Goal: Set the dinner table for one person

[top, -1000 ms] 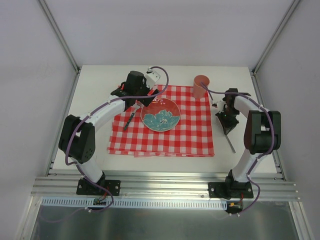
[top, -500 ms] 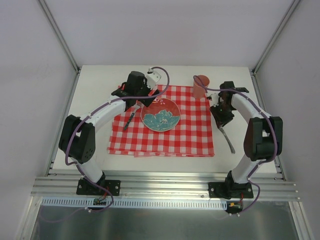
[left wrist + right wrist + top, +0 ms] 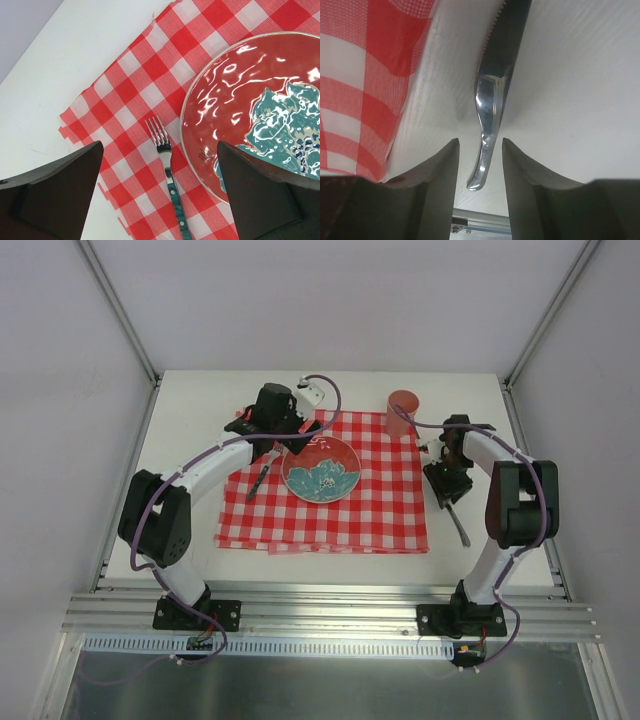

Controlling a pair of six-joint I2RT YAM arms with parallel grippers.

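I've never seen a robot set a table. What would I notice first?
The red-and-white checked cloth in the middle of the table jumps out, with a red and teal plate on it. A fork lies left of the plate, a cup stands at the cloth's far right corner, and the right end effector sits open around a knife on the bare table beside the cloth.

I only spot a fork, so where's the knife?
In the top view the knife lies on the bare dinner table just right of the checked cloth, beneath the right gripper.
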